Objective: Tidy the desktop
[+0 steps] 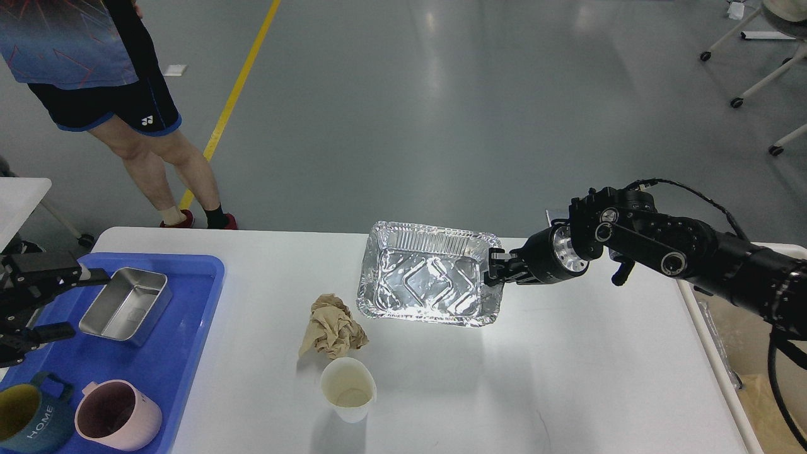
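Observation:
The white desktop fills the lower view. On it lie a crumpled brown paper ball and a white paper cup. My right gripper is shut on a shiny foil tray's right rim, holding it above the desktop. My left gripper is open and empty at the far left edge, over the blue tub.
The blue tub holds a steel rectangular pan, a pink mug and a teal mug. A person stands beyond the table's far left corner. A beige bin sits at the right of the table.

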You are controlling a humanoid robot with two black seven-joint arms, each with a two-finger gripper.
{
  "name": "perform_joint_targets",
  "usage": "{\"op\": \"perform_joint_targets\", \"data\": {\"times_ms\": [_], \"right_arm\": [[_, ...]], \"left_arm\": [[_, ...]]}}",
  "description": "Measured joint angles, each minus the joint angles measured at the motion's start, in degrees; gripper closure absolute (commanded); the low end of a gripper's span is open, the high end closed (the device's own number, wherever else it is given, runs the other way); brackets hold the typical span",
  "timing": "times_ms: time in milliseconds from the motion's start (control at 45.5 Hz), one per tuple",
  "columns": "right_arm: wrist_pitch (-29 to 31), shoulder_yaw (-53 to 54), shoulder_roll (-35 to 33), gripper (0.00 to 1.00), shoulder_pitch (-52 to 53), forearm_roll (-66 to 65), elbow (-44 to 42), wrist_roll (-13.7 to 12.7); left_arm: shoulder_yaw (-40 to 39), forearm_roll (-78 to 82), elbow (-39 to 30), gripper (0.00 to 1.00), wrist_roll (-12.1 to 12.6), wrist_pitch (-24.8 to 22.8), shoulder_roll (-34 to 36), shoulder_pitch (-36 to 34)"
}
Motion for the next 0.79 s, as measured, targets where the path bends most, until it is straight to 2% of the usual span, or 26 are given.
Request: {"op": "perform_joint_targets", "data": {"times_ms": [307, 615, 790], "right_arm": [[0.0, 0.0, -0.1, 1.0, 0.0, 0.0, 0.1, 0.0], [0.0, 0.0, -0.1, 1.0, 0.0, 0.0, 0.1, 0.0], [0.0, 0.0, -0.1, 1.0, 0.0, 0.0, 0.1, 0.0]], "left_arm": [[-0.2, 0.0, 0.0, 0.06, 0.3, -2.6, 2.4, -1.7], [-0.2, 0.1, 0.0, 0.06, 0.6, -2.7, 0.6, -2.0], [-0.1, 1.7, 0.0, 0.06, 1.4, -2.7, -3.2, -2.0]]}}
